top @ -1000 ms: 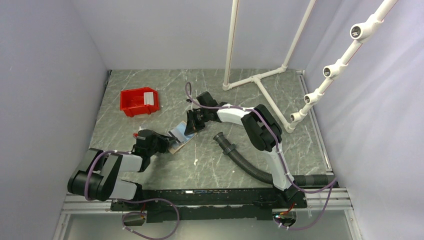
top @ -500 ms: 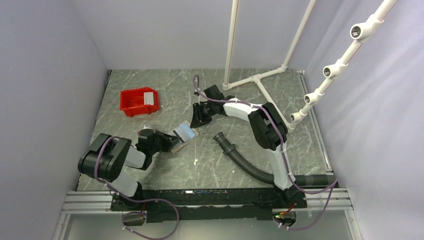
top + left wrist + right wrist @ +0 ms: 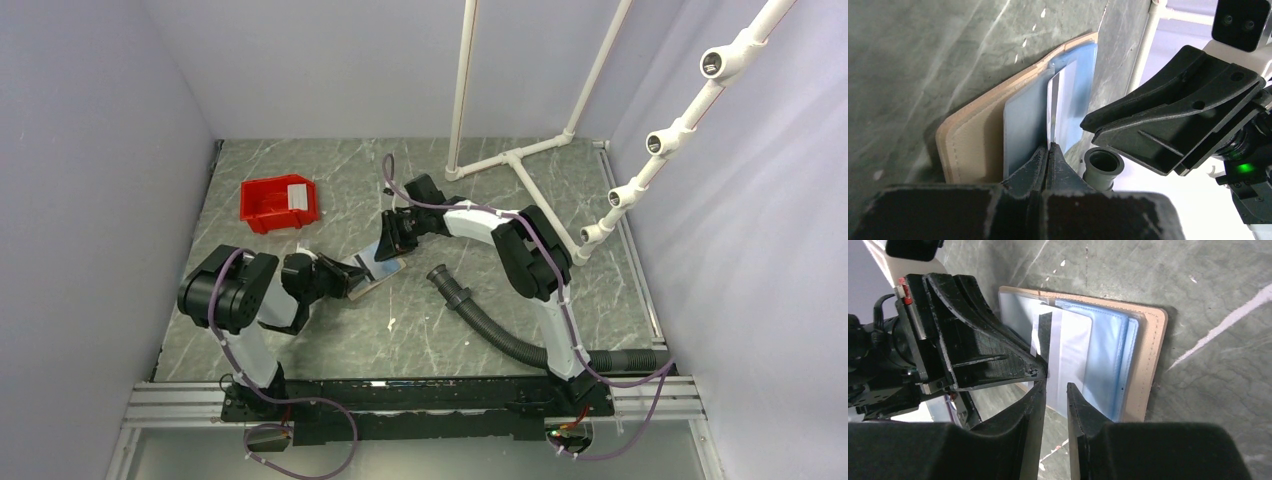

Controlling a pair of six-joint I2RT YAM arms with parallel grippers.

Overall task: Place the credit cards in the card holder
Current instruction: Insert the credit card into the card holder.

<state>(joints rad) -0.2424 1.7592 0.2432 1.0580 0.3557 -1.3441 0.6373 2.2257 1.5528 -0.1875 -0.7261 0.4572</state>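
Card holder point(image 3: 1154, 345): tan, flat on the table point(image 3: 1208, 285) about mid-way across, between the two grippers, its stitched edge showing past the pockets; no brand or stamp can be made out.
Whitish card point(image 3: 1073, 355): lies on top of the holder, a dark stripe running along it beside a paler band; no digits or name can be read on it.
Pale blue pockets point(image 3: 1113, 350): part of the holder, partly under the whitish card, stitched along the edge; their face shows no print.
Left gripper point(image 3: 1048, 149): fingers pressed together, tips against the whitish card at the stripe; whether they pinch the card or only press on it I cannot tell.
Right gripper point(image 3: 1055, 386): jaws a narrow gap apart, right over the whitish card, which shows through the gap; contact cannot be told.
Red bin point(image 3: 268, 205): well apart, toward the far left of the table.
White label point(image 3: 297, 195): on the bin's right end; any print is too small to read.
Black hose point(image 3: 490, 325): ribbed, its open mouth near the holder's right side.
White pipe frame point(image 3: 520, 165): stands at the far right.
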